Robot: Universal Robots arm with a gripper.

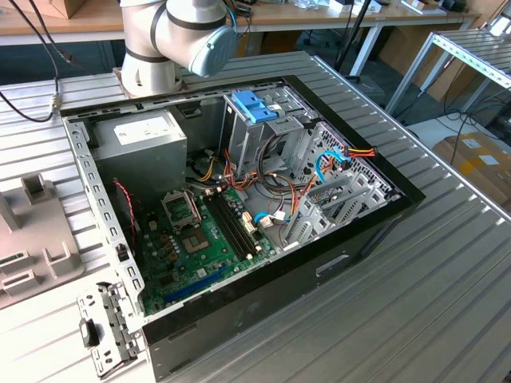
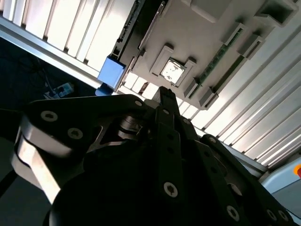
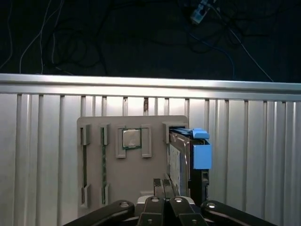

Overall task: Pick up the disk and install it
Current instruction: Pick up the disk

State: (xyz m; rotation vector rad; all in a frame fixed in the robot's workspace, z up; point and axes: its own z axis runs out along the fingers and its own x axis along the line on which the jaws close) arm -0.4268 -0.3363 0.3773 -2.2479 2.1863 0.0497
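In the first wrist view the disk stands on edge in a slot of a grey holder plate. It shows a silver face with a pale label, and a blue plastic bracket sits against its side. My gripper hangs above the plate just beside the disk, fingers together with nothing between them, clear of the disk. In the second wrist view the dark fingertips point at the same plate, and the blue bracket is off to one side.
The plate also carries a square processor chip and memory sticks. In the exterior view an open computer case lies on the ribbed metal table, with a blue-tabbed drive cage, a grey power supply and a motherboard. A loose bracket lies in front.
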